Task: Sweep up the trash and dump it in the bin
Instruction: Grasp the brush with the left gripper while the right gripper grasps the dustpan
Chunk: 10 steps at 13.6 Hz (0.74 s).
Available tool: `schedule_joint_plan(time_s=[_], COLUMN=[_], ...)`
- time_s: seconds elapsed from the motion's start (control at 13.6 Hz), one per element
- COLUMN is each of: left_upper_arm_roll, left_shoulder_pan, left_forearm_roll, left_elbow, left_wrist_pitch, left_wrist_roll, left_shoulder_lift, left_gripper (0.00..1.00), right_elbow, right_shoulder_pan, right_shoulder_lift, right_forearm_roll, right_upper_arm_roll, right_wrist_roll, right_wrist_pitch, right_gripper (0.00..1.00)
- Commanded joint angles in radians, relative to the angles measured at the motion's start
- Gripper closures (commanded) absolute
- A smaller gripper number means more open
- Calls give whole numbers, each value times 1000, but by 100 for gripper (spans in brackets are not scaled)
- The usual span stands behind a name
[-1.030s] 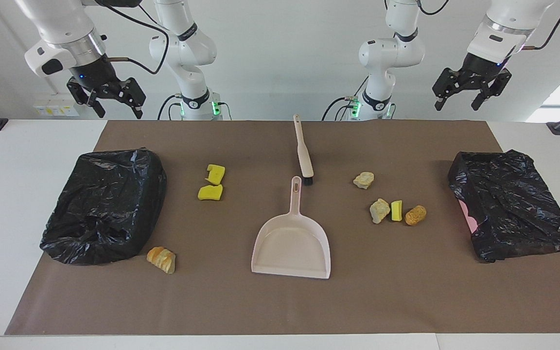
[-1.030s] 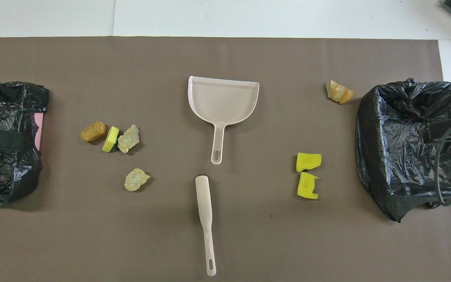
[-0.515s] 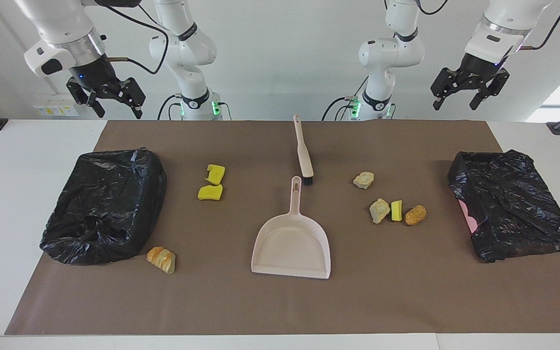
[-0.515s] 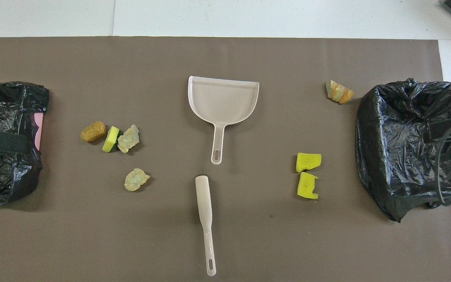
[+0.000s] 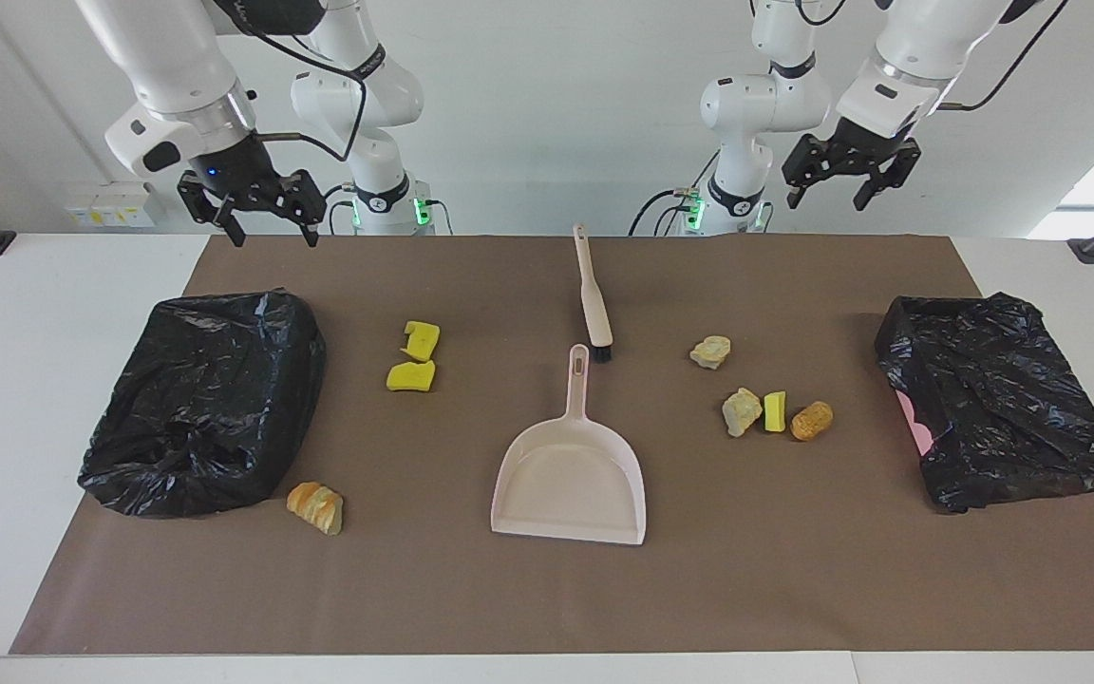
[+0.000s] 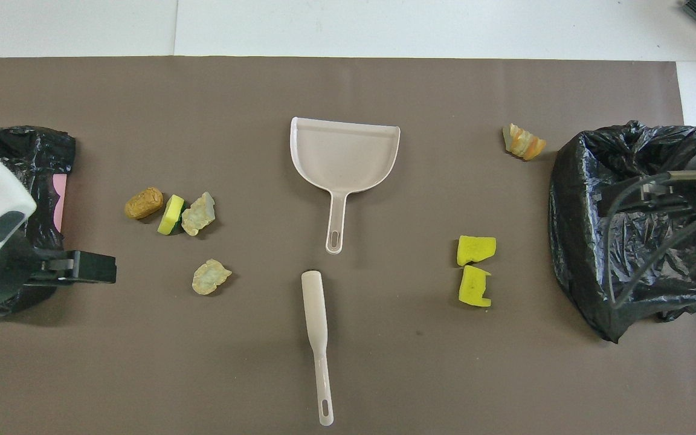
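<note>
The trash lies on the brown mat: two yellow sponge pieces (image 5: pixel 413 357) and a bread chunk (image 5: pixel 315 506) toward the right arm's end. Two pale chunks (image 5: pixel 742 411), a yellow sponge (image 5: pixel 774 411) and a brown lump (image 5: pixel 811 420) lie toward the left arm's end. A pale dustpan (image 5: pixel 571 484) rests mid-table, and a brush (image 5: pixel 593 294) lies nearer to the robots than its handle. A bin lined with a black bag (image 5: pixel 205 399) sits at each end, the other (image 5: pixel 998 399) showing pink. My right gripper (image 5: pixel 272 228) and left gripper (image 5: pixel 827 198) hang open and empty high above the table.
The brown mat (image 5: pixel 547 598) covers most of the white table (image 5: pixel 34 380). Bare mat stretches between the dustpan and each group of trash, and along the edge farthest from the robots. Black clamps stand at the table's two ends.
Both grippers have swung in from over the table's ends toward the middle, the left one also dropping lower. Nothing on the mat has moved.
</note>
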Motion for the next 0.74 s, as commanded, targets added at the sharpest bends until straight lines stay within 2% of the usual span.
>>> schedule_joint_plan(time_s=[0.0,0.29,0.52,0.66], left_upper_arm_roll=[10,10,10,10], left_shoulder_pan=[-110,-302,-423,-495], left_forearm_roll=[-28,-46,-80,-91], left_elbow=[-130,-288,-414,-465], left_wrist_pitch=[65,164,322,401], left_wrist_roll=[-123,-318,-458,-518], left_shoulder_lift=[-78,-108,-123,-106], left_gripper=[0,0,0,0], right_elbow=[-57,-50,-42,-33], right_shoulder_pan=[50,156,223,276], right_shoulder_lift=[28,142,236,282], right_forearm_roll=[11,14,54,52], right_upper_arm_roll=[1,3,3,3], right_wrist_roll=[75,154,188,258], right_wrist_pitch=[96,230,325,377], right_gripper=[0,0,0,0])
